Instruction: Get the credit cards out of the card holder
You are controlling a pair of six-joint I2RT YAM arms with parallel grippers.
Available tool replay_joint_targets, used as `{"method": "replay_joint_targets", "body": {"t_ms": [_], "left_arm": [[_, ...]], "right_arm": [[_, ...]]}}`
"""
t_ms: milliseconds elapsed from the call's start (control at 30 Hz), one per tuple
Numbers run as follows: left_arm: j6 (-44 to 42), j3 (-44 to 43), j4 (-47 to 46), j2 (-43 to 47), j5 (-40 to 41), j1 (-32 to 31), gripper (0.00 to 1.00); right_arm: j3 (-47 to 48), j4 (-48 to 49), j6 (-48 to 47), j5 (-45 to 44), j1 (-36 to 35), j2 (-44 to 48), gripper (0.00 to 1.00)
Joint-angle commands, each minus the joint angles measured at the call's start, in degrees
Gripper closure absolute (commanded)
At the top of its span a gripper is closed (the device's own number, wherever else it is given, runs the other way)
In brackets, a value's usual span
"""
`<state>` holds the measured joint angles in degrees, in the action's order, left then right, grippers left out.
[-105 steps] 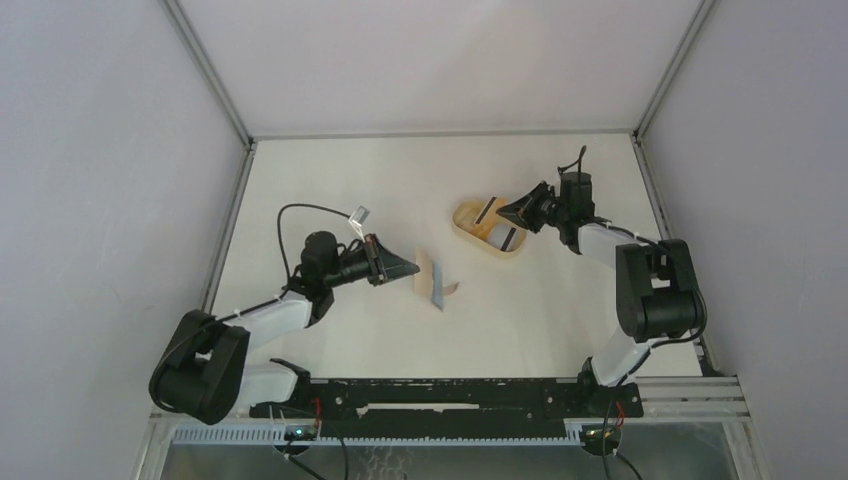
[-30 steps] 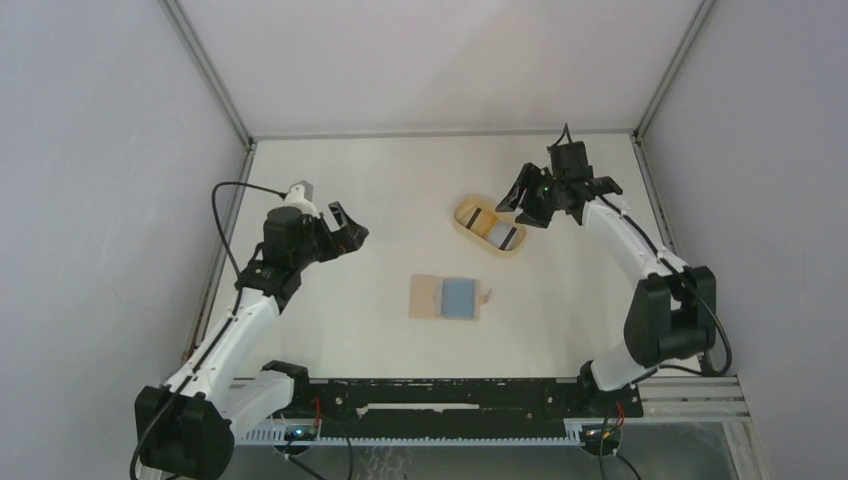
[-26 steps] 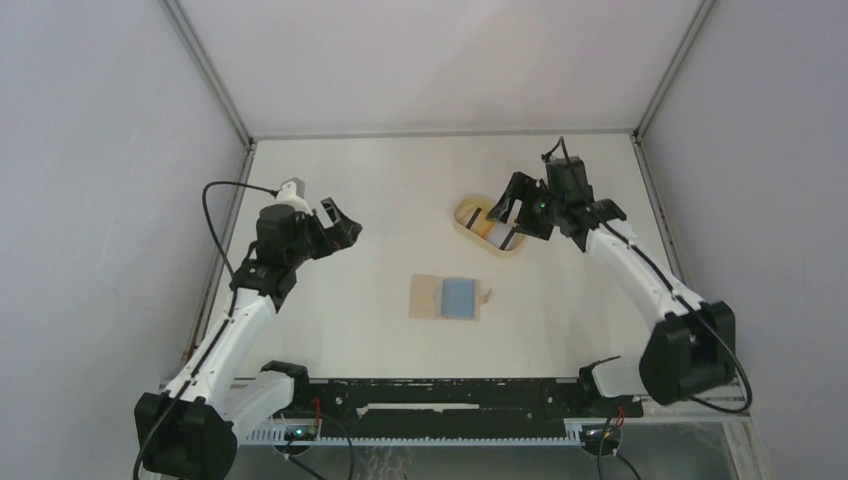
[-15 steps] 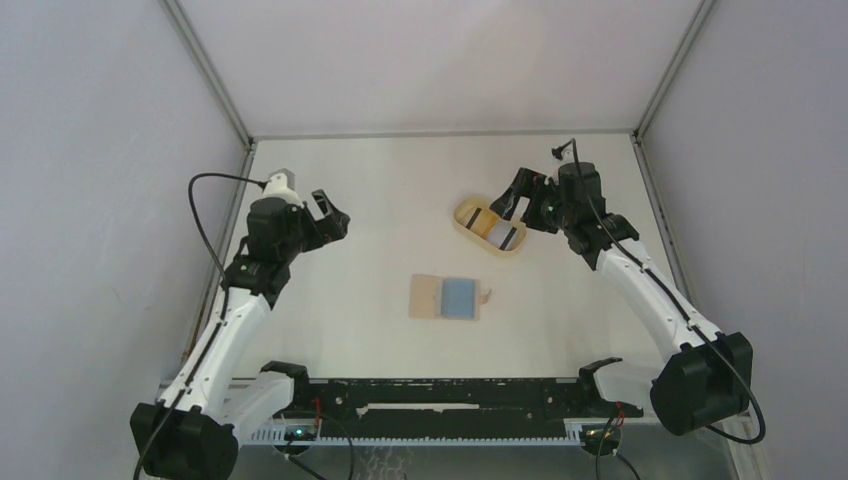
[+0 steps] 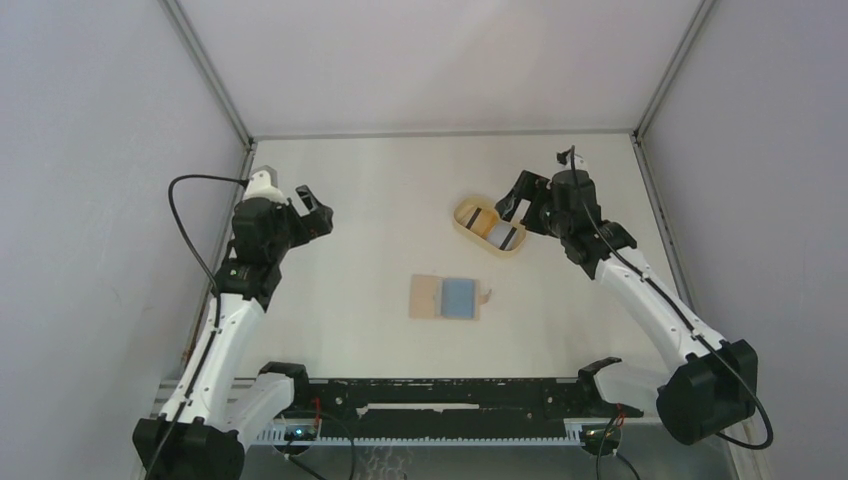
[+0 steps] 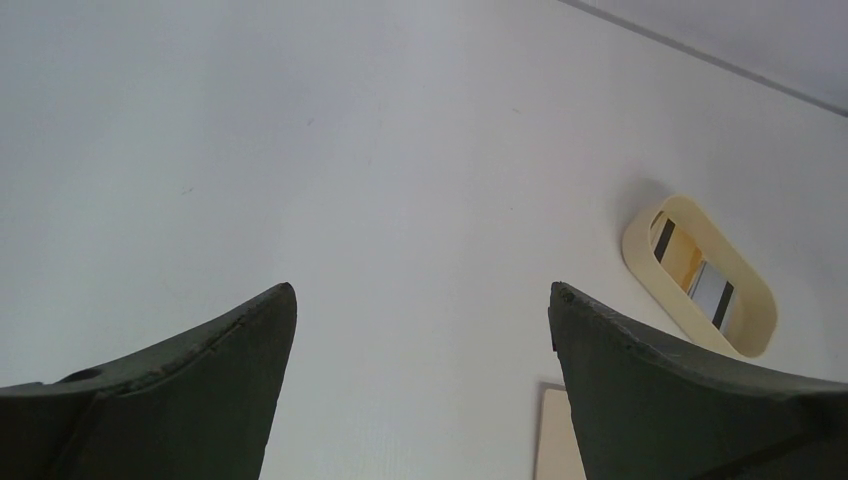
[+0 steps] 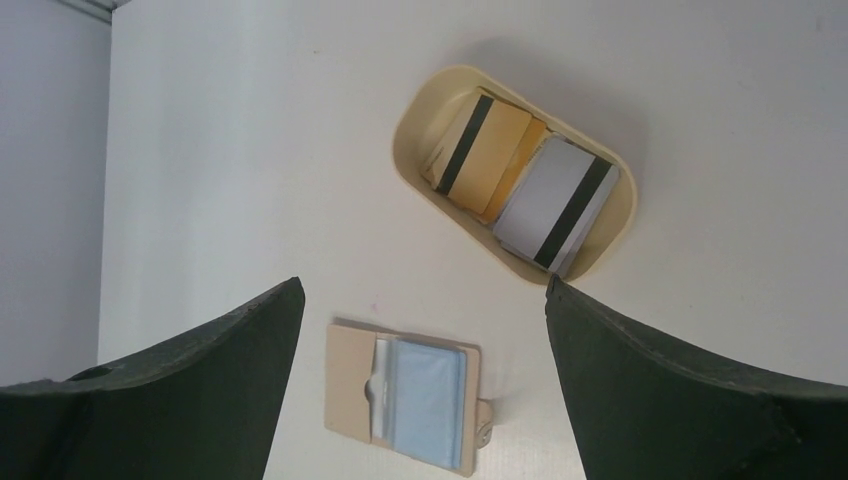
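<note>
White bench (image 5: 380, 200), pale grey walls (image 5: 100, 200). Card holder (image 5: 447, 297) lies open mid-bench; tray (image 5: 466, 214) with credit cards (image 5: 507, 235) toward far-right corner. Left tool (image 5: 312, 209), right tool (image 5: 517, 207): both agape, empty.

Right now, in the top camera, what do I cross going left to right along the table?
left gripper → card holder → right gripper. The oval tray overlaps the holder and the right gripper sideways, so it is left out.
</note>
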<state>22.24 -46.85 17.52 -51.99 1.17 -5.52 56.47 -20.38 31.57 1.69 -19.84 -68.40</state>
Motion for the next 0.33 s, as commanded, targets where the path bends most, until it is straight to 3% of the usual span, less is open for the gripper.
{"method": "replay_joint_targets", "body": {"t_ms": [0, 67, 200, 300], "left_arm": [[-0.72, -2.11, -3.03, 0.78, -0.55, 1.16, 0.0], [-0.51, -2.06, -3.03, 0.52, -0.73, 1.21, 0.0], [-0.01, -1.91, -2.78, 0.44, -0.73, 1.25, 0.0], [-0.35, -2.42, -1.92, 0.61, -0.73, 1.3, 0.0]], "right_arm": [[-0.22, 1.2, 1.28, -7.52, -1.6, 3.52, 0.0], [-0.22, 0.99, 0.6, -6.83, -1.52, 3.94, 0.01], [-5.15, 8.22, 0.68, -5.32, -2.17, 6.12, 0.19], [-5.57, 9.85, 2.75, -5.41, -2.3, 7.2, 0.15]]}}
